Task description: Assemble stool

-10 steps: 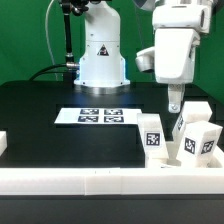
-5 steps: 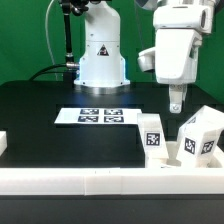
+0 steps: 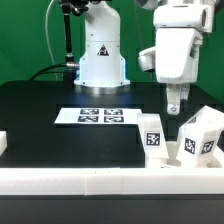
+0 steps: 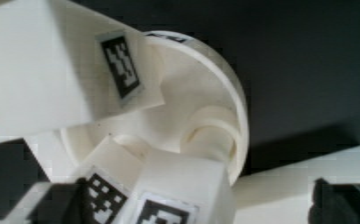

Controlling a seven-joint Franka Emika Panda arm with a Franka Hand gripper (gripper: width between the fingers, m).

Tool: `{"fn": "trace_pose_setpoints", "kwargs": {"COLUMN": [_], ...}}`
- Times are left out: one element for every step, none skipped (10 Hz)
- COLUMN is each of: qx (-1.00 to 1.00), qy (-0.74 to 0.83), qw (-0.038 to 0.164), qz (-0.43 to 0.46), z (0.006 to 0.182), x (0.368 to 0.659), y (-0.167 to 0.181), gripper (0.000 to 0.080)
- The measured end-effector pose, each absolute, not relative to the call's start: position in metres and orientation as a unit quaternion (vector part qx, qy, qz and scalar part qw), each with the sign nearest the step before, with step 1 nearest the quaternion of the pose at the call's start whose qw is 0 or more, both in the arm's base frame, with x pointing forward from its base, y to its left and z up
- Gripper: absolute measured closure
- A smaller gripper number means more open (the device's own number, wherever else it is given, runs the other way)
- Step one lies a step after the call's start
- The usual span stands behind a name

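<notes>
Hanging over the tilted leg (image 3: pixel 200 135), the gripper (image 3: pixel 174 106) has its fingers spread apart. Below it sits the round seat disc (image 4: pixel 203 100). Another leg (image 3: pixel 152 138) stands near.

A small blocky white plastic leg (image 3: pixel 152 137) stands upright, its black-and-white tag facing forward. Near it, on the exterior view's right, a second tagged leg (image 3: pixel 200 138) leans tilted. The thick round white seat disc (image 4: pixel 195 95) lies under the legs.

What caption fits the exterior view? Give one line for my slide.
Claw hovers over the tagged white stool legs near the marker board on a black table.
</notes>
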State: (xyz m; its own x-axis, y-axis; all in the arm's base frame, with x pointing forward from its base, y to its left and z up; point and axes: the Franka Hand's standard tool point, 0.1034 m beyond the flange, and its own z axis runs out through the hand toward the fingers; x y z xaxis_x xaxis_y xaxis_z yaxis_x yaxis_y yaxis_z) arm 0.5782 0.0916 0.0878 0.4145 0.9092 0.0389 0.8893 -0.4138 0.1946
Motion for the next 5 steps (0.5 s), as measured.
{"fn": "trace_pose_setpoints", "kwargs": {"qx": [0.842, 0.841, 0.841, 0.842, 0.846], "qy": [0.531, 0.534, 0.534, 0.533, 0.526], "qw": [0.070, 0.067, 0.065, 0.063, 0.062], "qz": [0.067, 0.058, 0.051, 0.048, 0.053], "z": [0.090, 0.094, 0.097, 0.098, 0.098], "x": [0.580, 0.587, 0.597, 0.606, 0.612], "y": [0.099, 0.105, 0.111, 0.121, 0.130], "gripper": [0.0162, 0.0153, 0.0153, 0.0151, 0.0151]}}
